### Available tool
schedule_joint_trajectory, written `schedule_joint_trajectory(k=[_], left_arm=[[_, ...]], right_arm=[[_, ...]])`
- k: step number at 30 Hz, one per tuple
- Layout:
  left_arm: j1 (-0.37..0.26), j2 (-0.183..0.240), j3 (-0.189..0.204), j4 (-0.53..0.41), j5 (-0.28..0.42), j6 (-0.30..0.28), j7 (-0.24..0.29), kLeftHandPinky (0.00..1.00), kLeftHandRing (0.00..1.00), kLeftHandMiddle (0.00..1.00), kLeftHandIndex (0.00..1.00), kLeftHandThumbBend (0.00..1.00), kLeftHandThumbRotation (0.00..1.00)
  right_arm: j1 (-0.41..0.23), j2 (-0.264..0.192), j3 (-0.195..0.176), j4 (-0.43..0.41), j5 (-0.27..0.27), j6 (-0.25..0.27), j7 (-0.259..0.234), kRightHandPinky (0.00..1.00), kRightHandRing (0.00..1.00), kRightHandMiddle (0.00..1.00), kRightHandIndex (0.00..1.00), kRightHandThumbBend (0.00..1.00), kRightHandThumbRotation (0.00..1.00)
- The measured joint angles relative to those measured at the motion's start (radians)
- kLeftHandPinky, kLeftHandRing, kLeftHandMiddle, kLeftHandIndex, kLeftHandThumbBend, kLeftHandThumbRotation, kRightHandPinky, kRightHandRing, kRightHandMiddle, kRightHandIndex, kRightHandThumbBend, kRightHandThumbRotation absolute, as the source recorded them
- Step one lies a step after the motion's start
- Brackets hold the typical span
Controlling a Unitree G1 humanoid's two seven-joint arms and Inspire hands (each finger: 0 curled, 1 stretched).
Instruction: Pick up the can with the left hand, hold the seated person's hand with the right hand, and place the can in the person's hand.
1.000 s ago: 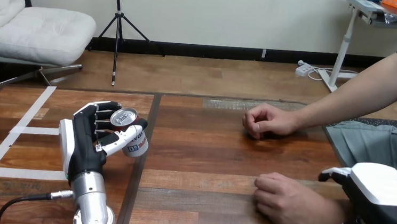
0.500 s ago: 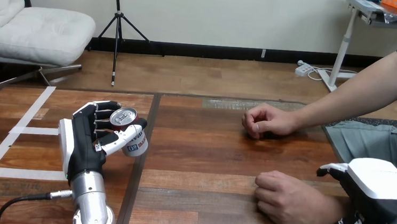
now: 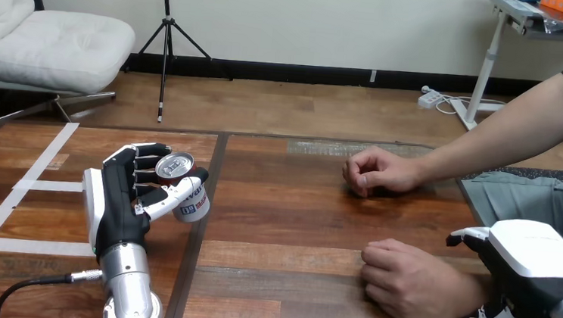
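Fingers [image 3: 143,168] of my left hand [image 3: 115,207] are clenched round the can [image 3: 188,193], thumb across its front. The can sits tilted in that grasp at the left of the tabletop [image 3: 296,228], and looks lifted clear of the wood.

That tilt is my first worry. The hold looks high on the can, so a quick swing across could let it rotate or slide out.

Over on the right, my right hand [image 3: 528,262] is at the wrist of the person's nearer hand [image 3: 405,283]. Whether it has closed on that wrist I cannot tell, since its white shell covers the contact.

The bigger trouble is the nearer hand itself. It rests on the tabletop as a loose fist, knuckles up (no open palm to put anything in). If I bring the can over now, it lands on knuckles and rolls off.

The can and that hand are well apart, so the carry is long. The person's farther hand [image 3: 380,170], also curled, lies near the route, and a wide arc could clip it. My own two hands could also bump at the handover.
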Motion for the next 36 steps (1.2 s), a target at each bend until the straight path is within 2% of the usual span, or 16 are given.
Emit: schedule_joint_trajectory(k=[10,22,36], left_arm=[[0.000,0.000,0.000,-0.005,0.000,0.000,-0.001,0.44,0.51,0.54,0.53,0.64,0.00],[0.000,0.001,0.000,-0.012,0.000,0.000,-0.001,0.44,0.51,0.54,0.53,0.65,0.00],[0.000,0.002,0.000,-0.018,0.000,0.000,-0.002,0.44,0.51,0.53,0.53,0.65,0.00]], right_arm=[[-0.021,-0.015,0.013,0.035,0.001,0.001,-0.008,0.85,0.86,0.88,0.82,0.74,0.13],[-0.023,-0.015,0.013,0.050,0.017,0.003,-0.018,0.82,0.85,0.87,0.82,0.73,0.10],[-0.024,-0.016,0.014,0.070,0.033,-0.004,-0.041,0.75,0.79,0.81,0.79,0.73,0.16]])
